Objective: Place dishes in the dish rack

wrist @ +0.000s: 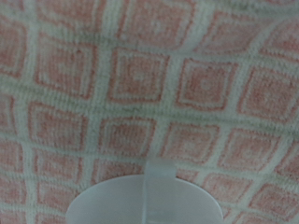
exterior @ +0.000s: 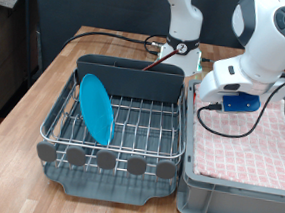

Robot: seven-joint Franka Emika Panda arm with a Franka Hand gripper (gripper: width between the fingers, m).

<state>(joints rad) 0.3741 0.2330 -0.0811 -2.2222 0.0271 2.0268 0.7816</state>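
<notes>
The dish rack (exterior: 130, 136) is a silver wire grid on a dark tray with a grey caddy (exterior: 130, 77) at its back. The light-blue plate (exterior: 96, 109) stands on edge in the rack, towards the exterior view's left. My gripper's hand (exterior: 228, 86) hangs over the near-rack end of the crate; one of its fingers shows in the wrist view. In the wrist view this whitish finger (wrist: 145, 201) fills the lower edge, very close to the camera, with pink checked cloth (wrist: 140, 84) behind it. The wooden spoon stands in the caddy.
The light grey crate (exterior: 238, 185) lined with pink checked cloth (exterior: 249, 146) stands at the exterior view's right, right beside the rack. Cables run behind the rack. The wooden table (exterior: 20, 126) shows at the left, with dark furniture beyond it.
</notes>
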